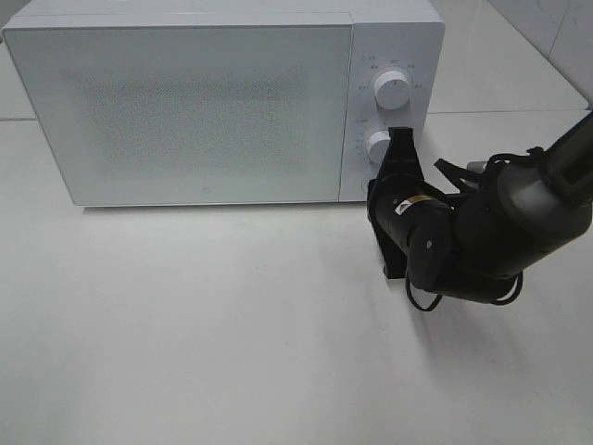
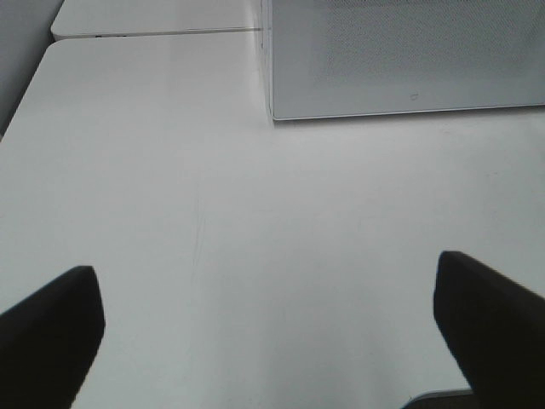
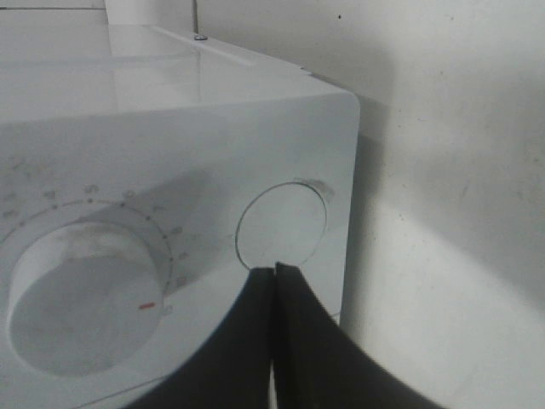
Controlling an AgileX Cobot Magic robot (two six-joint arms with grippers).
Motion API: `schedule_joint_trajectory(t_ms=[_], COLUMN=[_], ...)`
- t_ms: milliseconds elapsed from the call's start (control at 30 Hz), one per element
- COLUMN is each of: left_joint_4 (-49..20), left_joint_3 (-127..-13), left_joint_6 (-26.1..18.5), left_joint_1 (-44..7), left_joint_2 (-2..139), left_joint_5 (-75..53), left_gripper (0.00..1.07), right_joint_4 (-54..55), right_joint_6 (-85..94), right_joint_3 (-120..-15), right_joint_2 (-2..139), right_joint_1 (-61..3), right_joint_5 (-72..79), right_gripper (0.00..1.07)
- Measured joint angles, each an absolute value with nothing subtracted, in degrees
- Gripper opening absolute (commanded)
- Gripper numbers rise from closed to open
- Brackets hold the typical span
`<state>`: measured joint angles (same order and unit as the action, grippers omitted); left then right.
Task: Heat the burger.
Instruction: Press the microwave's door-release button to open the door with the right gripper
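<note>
You will find the right gripper fully closed with nothing in it, its black tips at the rim of the round white button beside the dial on the closed white microwave oven, which stands along the rear edge of the white counter. The left gripper hangs over the counter, well apart from the oven's front, jaws spread wide and empty. You cannot tell from these views where the burger is.

white table, white microwave on top
</note>
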<state>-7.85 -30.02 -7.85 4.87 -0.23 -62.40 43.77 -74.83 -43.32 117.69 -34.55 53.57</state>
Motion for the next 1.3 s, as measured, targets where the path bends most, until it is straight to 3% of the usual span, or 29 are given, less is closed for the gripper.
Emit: schedule_joint_trajectory(t_ms=[500,1300], left_joint_4=[-7.85,-7.85], left_joint_3=[-30.02,-30.02], left_joint_6=[-7.85,-7.85], left_joint_1=[4.87,4.87], left_joint_2=[-0.23,-0.23], left_joint_5=[-62.4,-62.4], left_gripper=[0.98,0.98], right_joint_4=[42.97,46.18], right_joint_6=[-74.83,-76.38], right_joint_3=[-48.3,-53.17], right_joint_2=[121.41,126.28], right_joint_1=[-31.63,-32.14], right_joint_5=[51.17,55.63], right_gripper=[0.0,0.0])
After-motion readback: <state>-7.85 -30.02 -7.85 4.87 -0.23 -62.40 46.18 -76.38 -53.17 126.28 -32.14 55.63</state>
